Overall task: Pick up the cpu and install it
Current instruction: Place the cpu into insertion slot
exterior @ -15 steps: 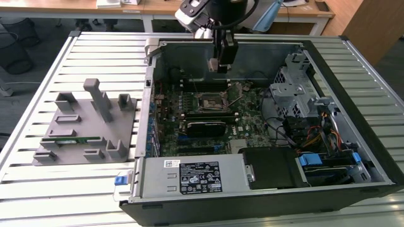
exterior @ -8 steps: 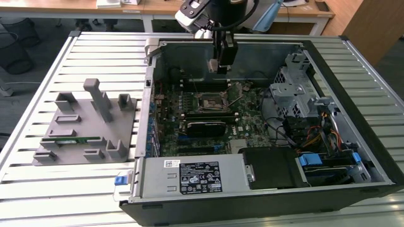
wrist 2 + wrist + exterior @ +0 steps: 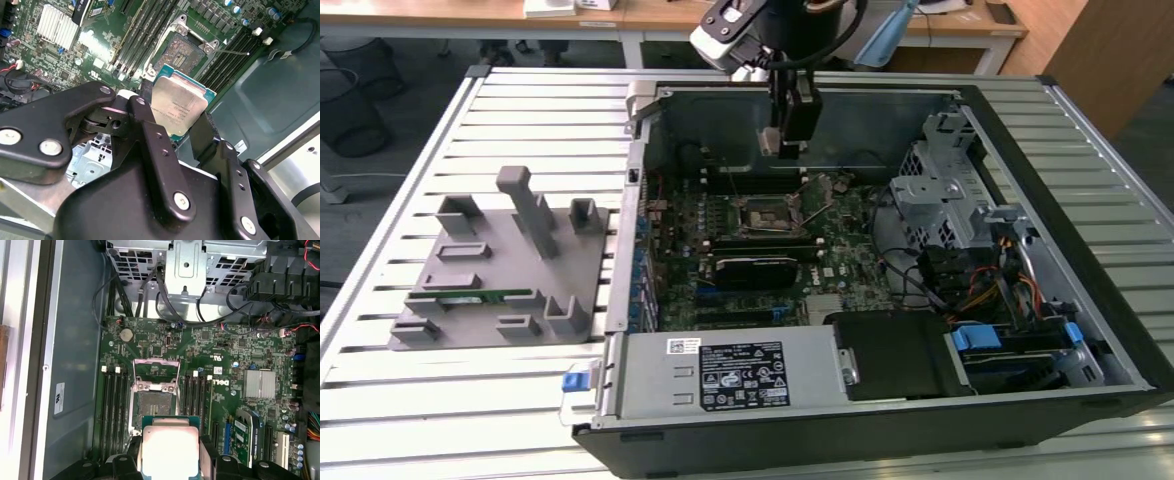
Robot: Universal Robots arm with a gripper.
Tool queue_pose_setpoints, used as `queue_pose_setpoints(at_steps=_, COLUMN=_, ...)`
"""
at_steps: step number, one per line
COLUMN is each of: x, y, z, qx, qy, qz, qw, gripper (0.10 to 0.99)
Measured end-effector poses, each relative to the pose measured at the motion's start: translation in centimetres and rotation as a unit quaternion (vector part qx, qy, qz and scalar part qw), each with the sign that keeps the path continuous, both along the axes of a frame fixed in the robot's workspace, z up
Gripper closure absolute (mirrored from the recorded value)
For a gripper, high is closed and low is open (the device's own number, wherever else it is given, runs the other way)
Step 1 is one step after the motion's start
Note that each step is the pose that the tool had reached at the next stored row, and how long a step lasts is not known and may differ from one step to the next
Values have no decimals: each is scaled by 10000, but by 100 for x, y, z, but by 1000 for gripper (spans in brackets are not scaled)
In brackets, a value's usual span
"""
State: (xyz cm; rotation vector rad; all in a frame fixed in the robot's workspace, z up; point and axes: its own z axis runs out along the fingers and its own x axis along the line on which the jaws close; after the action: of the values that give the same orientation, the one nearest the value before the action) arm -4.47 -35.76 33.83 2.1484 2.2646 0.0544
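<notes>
Transport step in hand, I judge: black two-fingered pincer [image 3: 172,116] clenched on opposite edges of the flat square silvery-topped cpu [image 3: 170,450], chip hanging above the green motherboard [image 3: 847,215] near its open metal-framed socket [image 3: 152,405], not touching; seating calls for squaring edges to that frame.

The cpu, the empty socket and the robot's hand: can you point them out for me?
cpu [image 3: 179,107]: second wrist view, middle of its silvery top.
socket [image 3: 151,402]: first wrist view, its open contact bed.
hand [image 3: 790,148]: exterior view, between its fingertips, shut on the cpu.
</notes>
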Motion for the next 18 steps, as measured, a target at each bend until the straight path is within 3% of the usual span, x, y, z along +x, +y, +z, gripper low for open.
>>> queue_pose_setpoints(at_steps=18, x=0, y=0, z=-92, qx=-1, qy=-1, qz=0, qw=10000, gripper=545)
